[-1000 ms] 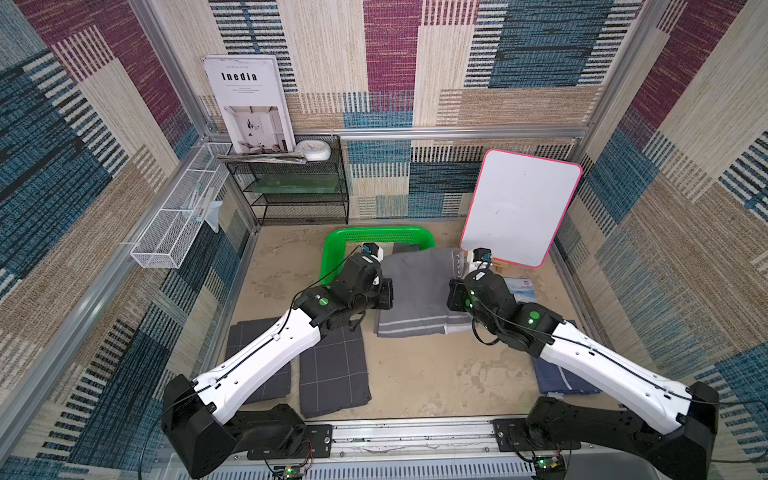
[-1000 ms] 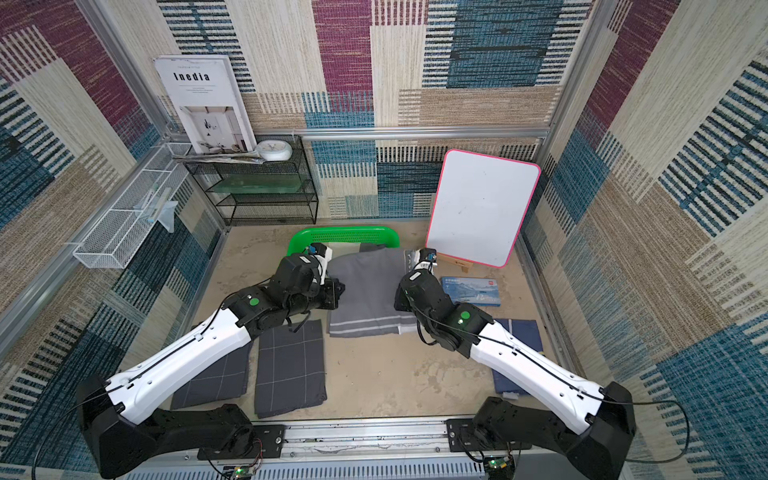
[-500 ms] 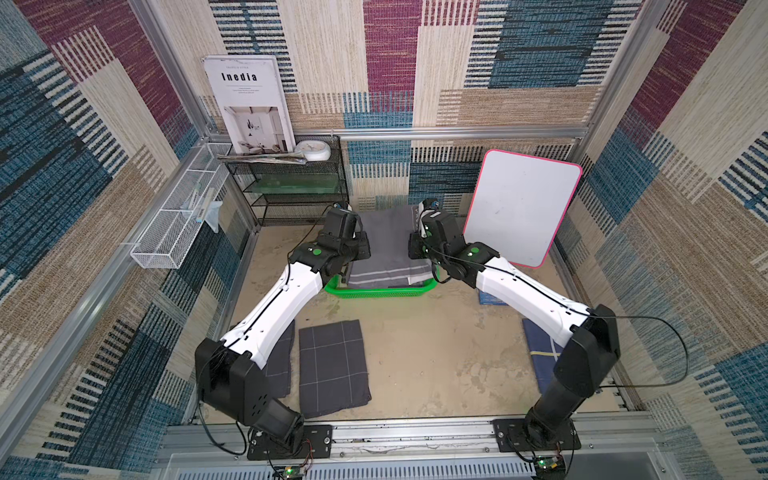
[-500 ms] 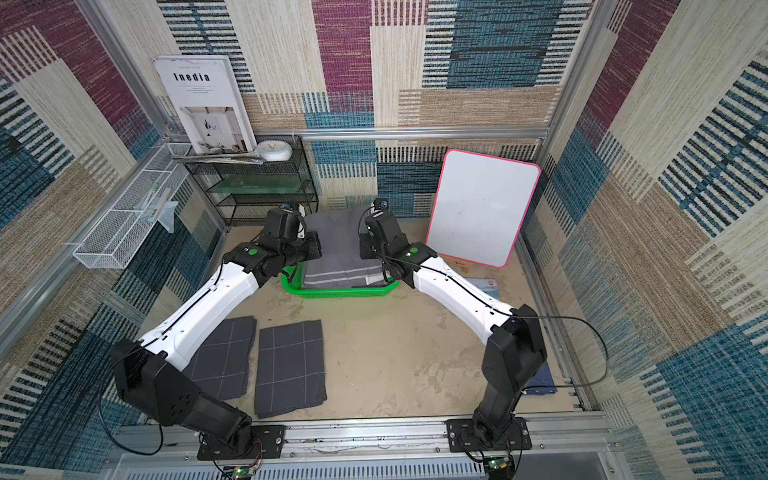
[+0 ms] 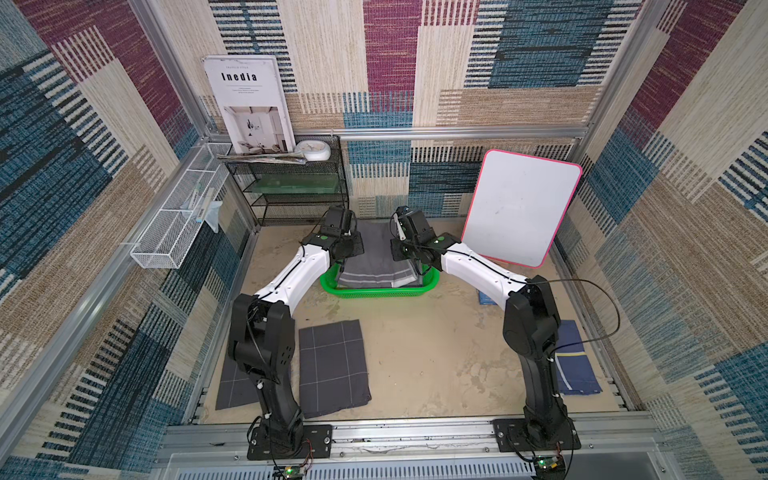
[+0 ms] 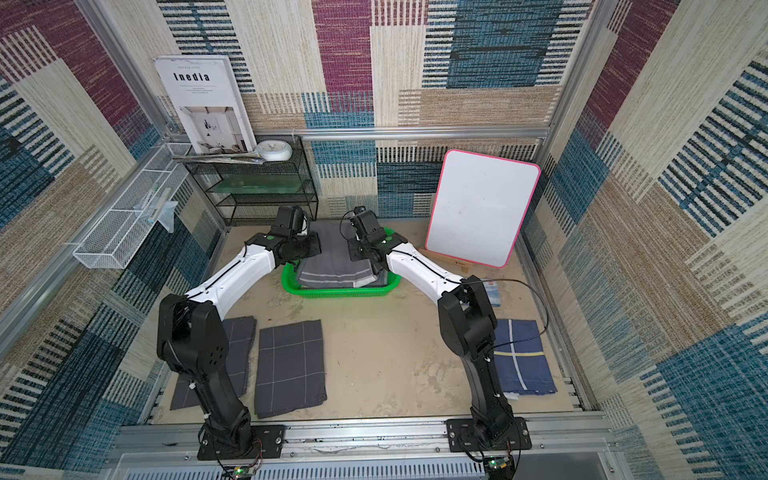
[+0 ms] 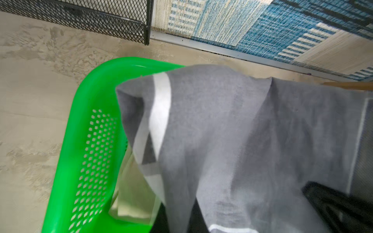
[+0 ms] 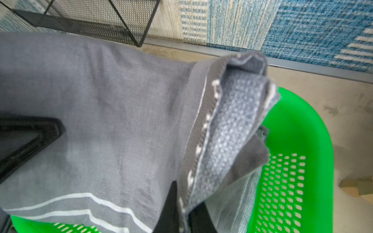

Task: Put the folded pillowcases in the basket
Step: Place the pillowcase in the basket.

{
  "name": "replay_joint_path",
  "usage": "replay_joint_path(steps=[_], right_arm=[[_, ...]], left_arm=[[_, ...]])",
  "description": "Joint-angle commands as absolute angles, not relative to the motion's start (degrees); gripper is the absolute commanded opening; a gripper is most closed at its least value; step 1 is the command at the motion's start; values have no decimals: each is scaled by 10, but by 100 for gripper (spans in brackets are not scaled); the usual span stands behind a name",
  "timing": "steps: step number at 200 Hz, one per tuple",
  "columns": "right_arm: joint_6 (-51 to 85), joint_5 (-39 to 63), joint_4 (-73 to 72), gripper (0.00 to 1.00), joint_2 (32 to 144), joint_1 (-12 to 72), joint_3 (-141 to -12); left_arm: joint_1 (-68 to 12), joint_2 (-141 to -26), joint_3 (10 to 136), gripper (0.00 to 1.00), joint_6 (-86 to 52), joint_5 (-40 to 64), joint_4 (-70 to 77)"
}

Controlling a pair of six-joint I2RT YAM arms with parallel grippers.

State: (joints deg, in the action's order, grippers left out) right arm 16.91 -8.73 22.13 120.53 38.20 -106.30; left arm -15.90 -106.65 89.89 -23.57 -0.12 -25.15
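Observation:
The folded pillowcase (image 5: 376, 259), grey with white stripes, hangs over the bright green basket (image 5: 374, 292) near the back wall. Its near end rests inside the basket and its far end is held up. My left gripper (image 5: 348, 249) is shut on its left edge and my right gripper (image 5: 400, 249) on its right edge. The left wrist view has the left gripper (image 7: 179, 219) pinching the pillowcase (image 7: 222, 131) above the basket's perforated wall (image 7: 90, 145). In the right wrist view the right gripper (image 8: 184, 217) pinches the layered hem of the pillowcase (image 8: 228, 125) over the basket (image 8: 292, 161).
A black mesh shelf (image 5: 291, 195) and a white wire rack (image 5: 178, 224) stand at the back left. A pink-edged whiteboard (image 5: 519, 208) leans at the back right. Dark checked cloths (image 5: 332, 365) lie at the front left, a blue cloth (image 5: 573, 365) at the front right.
Both arms have stretched away from the front and carried the pillowcase from the table's middle to over the basket. Over the last half second it has kept moving.

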Motion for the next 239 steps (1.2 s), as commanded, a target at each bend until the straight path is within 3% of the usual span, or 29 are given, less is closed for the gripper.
replay_joint_path(steps=[1, 78, 83, 98, 117, 137, 194, 239], right_arm=[[143, -101, 227, 0, 1210, 381, -1057], [125, -145, 217, 0, 1259, 365, -1041], [124, -149, 220, 0, 1264, 364, -1047], [124, -151, 234, 6, 1272, 365, -1065], [125, -151, 245, 38, 1264, 366, -1070], [128, -168, 232, 49, 1224, 370, -1042], [143, -167, 186, 57, 1117, 388, -950], [158, -90, 189, 59, 1065, 428, -918]], left_arm=[[-160, -1077, 882, 0, -237, 35, -206], [-128, -1134, 873, 1, -248, 16, -194], [-126, -1134, 873, 4, -248, 16, -194], [-125, -1136, 880, 28, -241, 31, -203], [-126, -1130, 884, 53, -232, 57, -216], [-128, -1089, 852, 71, -238, 69, -196], [-141, -951, 764, 81, -278, 40, -178], [-166, -821, 646, 84, -343, 19, -149]])
